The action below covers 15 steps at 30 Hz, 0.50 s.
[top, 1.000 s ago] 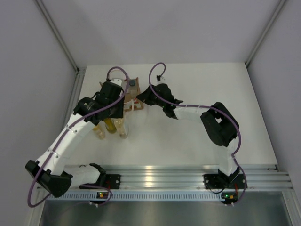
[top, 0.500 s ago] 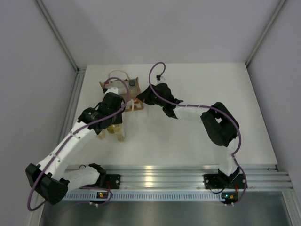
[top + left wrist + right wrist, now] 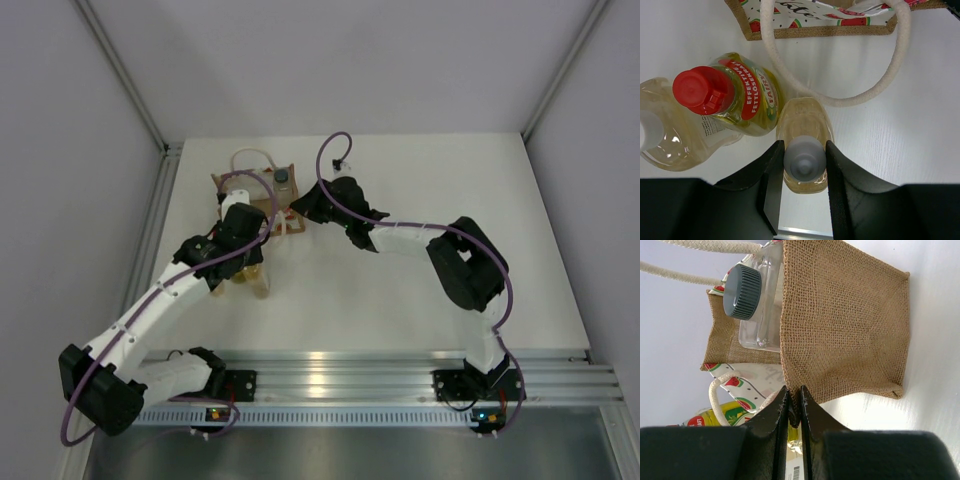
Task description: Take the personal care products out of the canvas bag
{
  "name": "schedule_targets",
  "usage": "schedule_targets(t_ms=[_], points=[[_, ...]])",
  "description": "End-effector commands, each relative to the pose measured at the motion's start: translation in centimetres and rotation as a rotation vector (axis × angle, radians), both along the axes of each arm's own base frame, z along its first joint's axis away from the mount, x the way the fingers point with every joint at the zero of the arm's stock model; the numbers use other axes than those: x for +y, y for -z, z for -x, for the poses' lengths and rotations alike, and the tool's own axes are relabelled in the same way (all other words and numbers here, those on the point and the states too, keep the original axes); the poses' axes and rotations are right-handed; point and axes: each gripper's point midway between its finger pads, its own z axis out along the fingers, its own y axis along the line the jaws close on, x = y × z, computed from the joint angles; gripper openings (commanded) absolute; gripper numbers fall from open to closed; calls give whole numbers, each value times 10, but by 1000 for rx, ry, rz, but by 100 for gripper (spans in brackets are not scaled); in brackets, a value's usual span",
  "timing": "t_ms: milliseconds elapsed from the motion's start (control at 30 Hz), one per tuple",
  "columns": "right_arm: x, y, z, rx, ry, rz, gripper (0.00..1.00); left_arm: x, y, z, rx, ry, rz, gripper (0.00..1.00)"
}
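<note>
The canvas bag (image 3: 277, 192) stands at the far left of the table, and its burlap side fills the right wrist view (image 3: 845, 325). My right gripper (image 3: 793, 390) is shut on the bag's rim. The clear bottle with a dark cap (image 3: 742, 292) is inside the bag. My left gripper (image 3: 804, 146) is closed round the white cap of an amber bottle (image 3: 805, 117) that stands on the table in front of the bag (image 3: 810, 22). The yellow-green bottle with a red cap (image 3: 747, 100) and the second amber bottle (image 3: 665, 135) stand just left of it.
A white rope handle (image 3: 890, 75) lies looped on the table between the bag and the held bottle. The three bottles crowd together (image 3: 245, 278) near the left arm. The left wall rail (image 3: 160, 210) is close by.
My left gripper has drawn back from the bag toward the near edge, over the group of bottles. The bag's rope handle and top now show. The right arm has not moved.
</note>
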Motion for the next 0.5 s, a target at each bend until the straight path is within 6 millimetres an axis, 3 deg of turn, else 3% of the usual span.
schedule_targets(t_ms=[0,133,233,367,467], points=[[2,14,8,46,-30,50,0,-9,-28,-22,-139,-32,75,4],[2,13,8,45,-30,49,0,-11,-31,-21,-141,-16,80,32],[2,13,8,46,-30,48,0,-14,-36,-21,-145,1,91,43],[3,12,8,45,-31,45,0,-18,-47,-20,-164,25,115,68],[4,13,8,50,-31,42,0,-23,-63,-18,-189,52,153,73]])
